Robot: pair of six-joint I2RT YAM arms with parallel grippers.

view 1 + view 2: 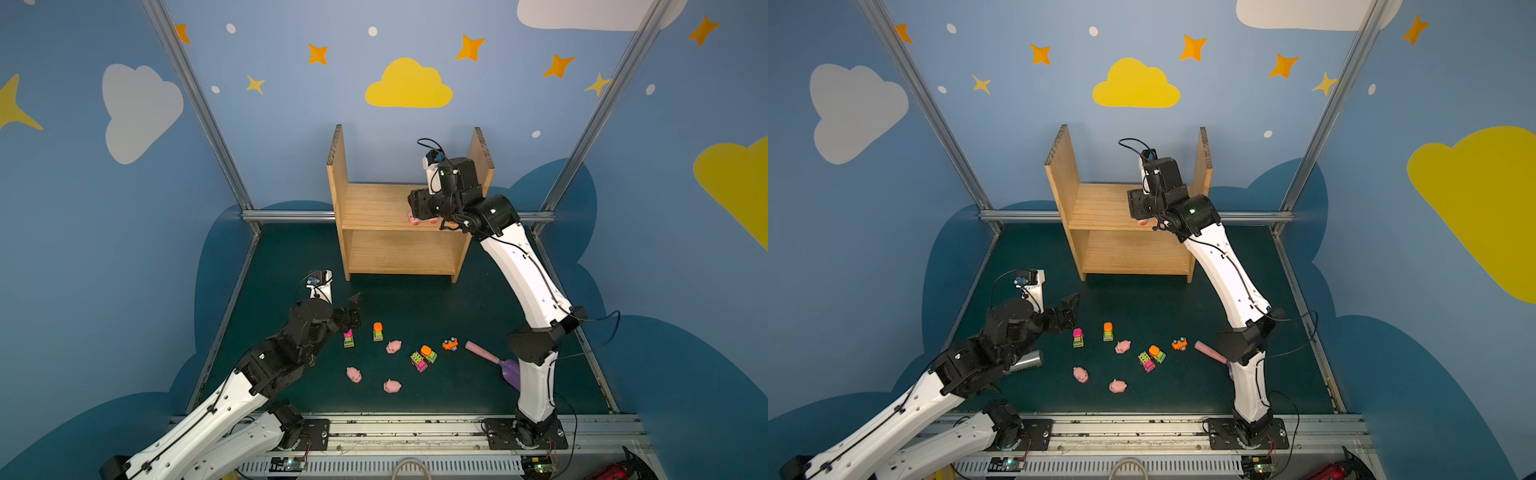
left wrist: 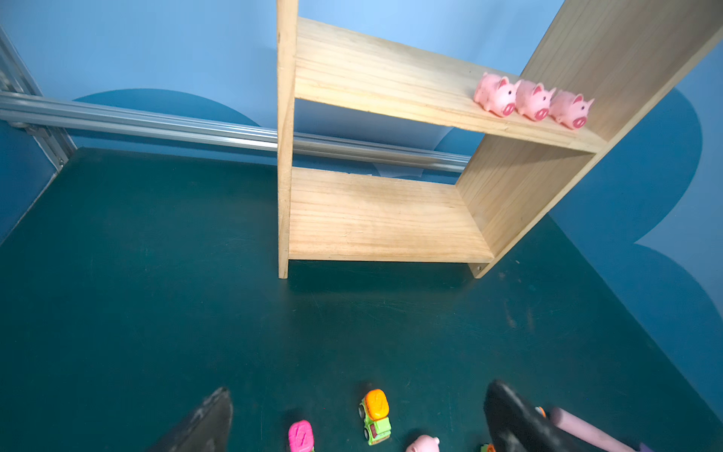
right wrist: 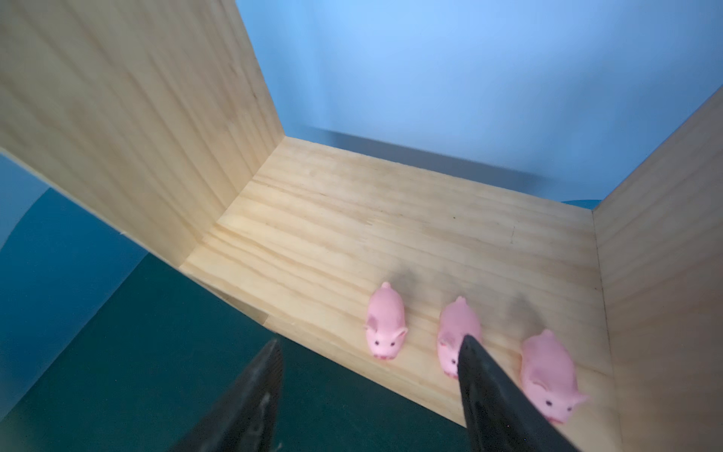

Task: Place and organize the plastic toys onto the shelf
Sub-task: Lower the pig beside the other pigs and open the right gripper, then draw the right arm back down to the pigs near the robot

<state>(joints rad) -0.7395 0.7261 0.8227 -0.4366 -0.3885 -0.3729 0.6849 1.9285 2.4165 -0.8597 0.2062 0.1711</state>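
Right wrist view: your right gripper [image 3: 371, 341] gapes empty over the shelf [image 3: 391, 219]; pinch the likely light, soft pigs [image 3: 385, 321] flank-to-flank.

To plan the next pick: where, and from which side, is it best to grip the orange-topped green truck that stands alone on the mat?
Probably from above, jaws closing on the flat green flanks of the truck: it stands upright on its wheels, and the rounded orange top looks slippery.
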